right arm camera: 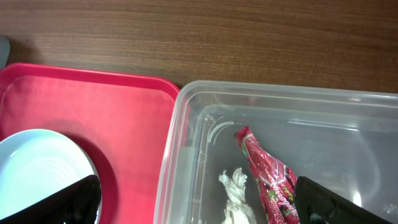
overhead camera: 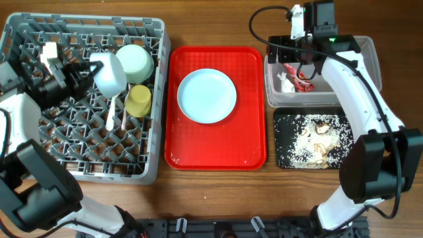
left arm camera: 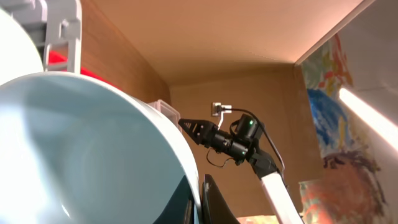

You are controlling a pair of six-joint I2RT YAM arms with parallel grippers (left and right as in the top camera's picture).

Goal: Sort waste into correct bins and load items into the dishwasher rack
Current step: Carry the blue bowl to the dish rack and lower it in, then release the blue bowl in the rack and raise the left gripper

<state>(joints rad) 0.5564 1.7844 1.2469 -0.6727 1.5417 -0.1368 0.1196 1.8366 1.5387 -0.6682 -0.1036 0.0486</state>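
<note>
Near right, whitish crumbs (overhead camera: pixel 310 147) litter the black tray (overhead camera: pixel 280 160). A pale blue plate (overhead camera: pixel 207 96) sits on the red tray (overhead camera: pixel 248 142). The left end effector (overhead camera: pixel 84 71) pinches a pale bowl (overhead camera: pixel 110 74) in the grey rack (overhead camera: pixel 86 174). Far right, the right end effector (overhead camera: pixel 304 58) gapes wide over the clear tub (overhead camera: pixel 317 100) holding a crinkled red wrapper (overhead camera: pixel 301 79).

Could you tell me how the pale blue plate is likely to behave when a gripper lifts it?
The plate looks rigid and probably light, unlikely to flex. It lies flat on the red tray with a low rim, so getting under its edge may be hard. Its smooth surface may slip.
</note>
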